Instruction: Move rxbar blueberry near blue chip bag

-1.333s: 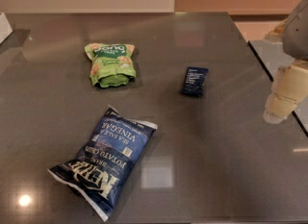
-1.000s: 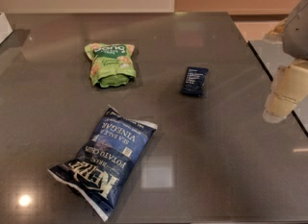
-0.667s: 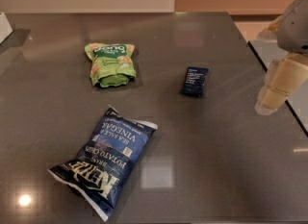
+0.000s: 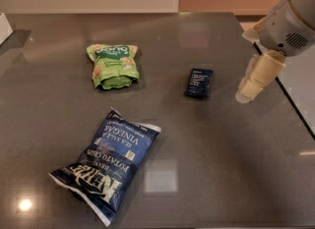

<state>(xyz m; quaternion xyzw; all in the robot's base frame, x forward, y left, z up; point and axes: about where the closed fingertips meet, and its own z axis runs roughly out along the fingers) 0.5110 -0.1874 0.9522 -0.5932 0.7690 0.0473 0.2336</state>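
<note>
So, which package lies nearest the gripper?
The rxbar blueberry, the small dark navy wrapper, closest to the gripper at the table's right edge. The green pouch and blue chip bag lie farther away.

Rxbar (image 4: pixel 199 83) between chip bag (image 4: pixel 109 166) and pincer (image 4: pixel 247 90)

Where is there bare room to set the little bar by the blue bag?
Widest bare patch: right of the chip bag, below the bar, out to the right edge of the table. A narrower strip lies between chip bag and green pouch. The gripper hangs right of the bar, so that side is tightest.
</note>
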